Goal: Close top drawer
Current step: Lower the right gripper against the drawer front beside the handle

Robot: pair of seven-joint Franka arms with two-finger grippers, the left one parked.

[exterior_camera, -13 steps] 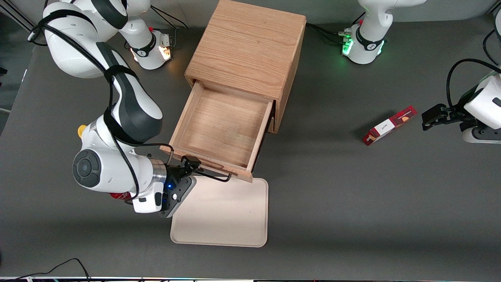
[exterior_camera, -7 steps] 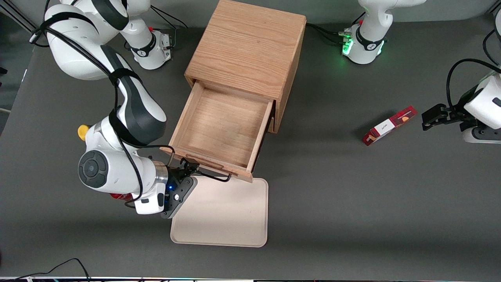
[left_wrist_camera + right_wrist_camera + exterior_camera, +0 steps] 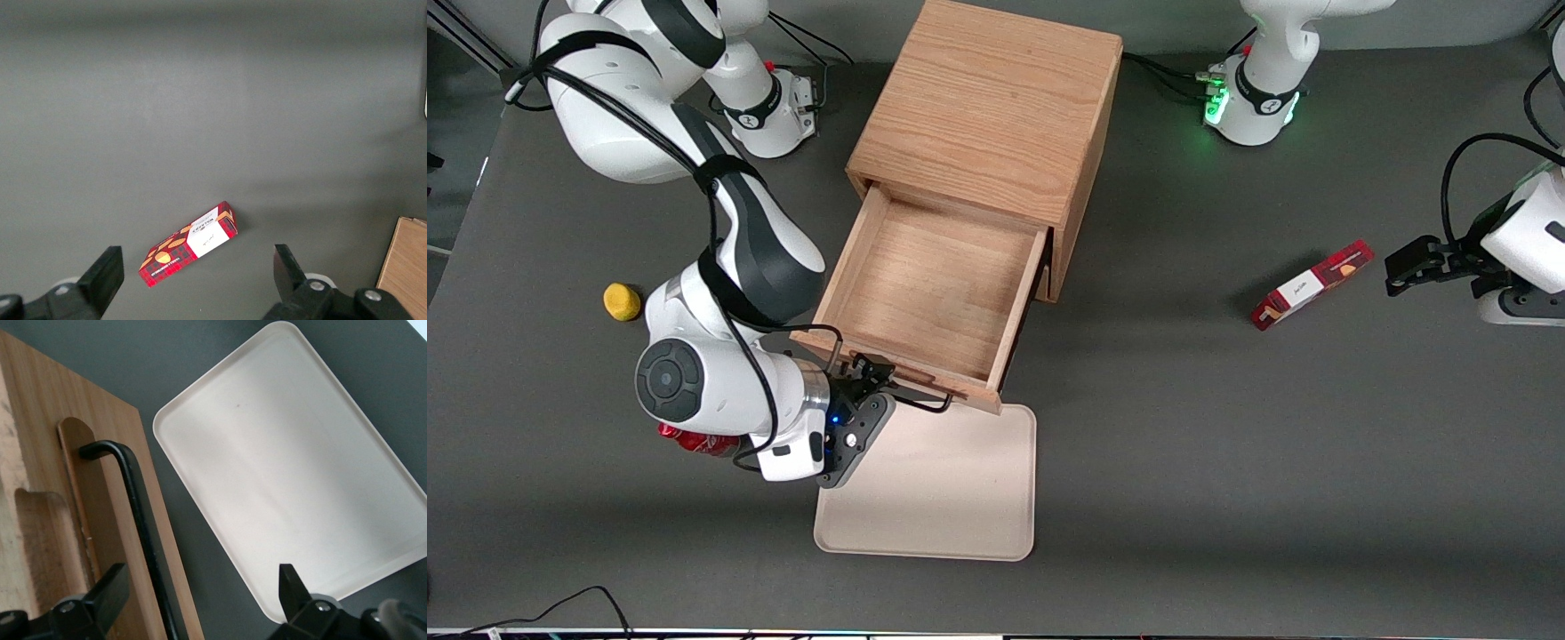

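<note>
While top drawer (image 3: pixel 934 293) stands pulled far out of cabinet (image 3: pixel 987 107), gripper (image 3: pixel 869 373) sits at drawer front, fingers spread wide astride black handle (image 3: pixel 137 520), gripping nothing; likely lined up to push. Tray (image 3: pixel 934 484) lies just before drawer front.

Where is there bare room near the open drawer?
Free: the tray, and the table between cabinet and snack box. Crowded: the top drawer front, where the open end effector sits at the handle, with a yellow ball and red bottle nearby.
</note>
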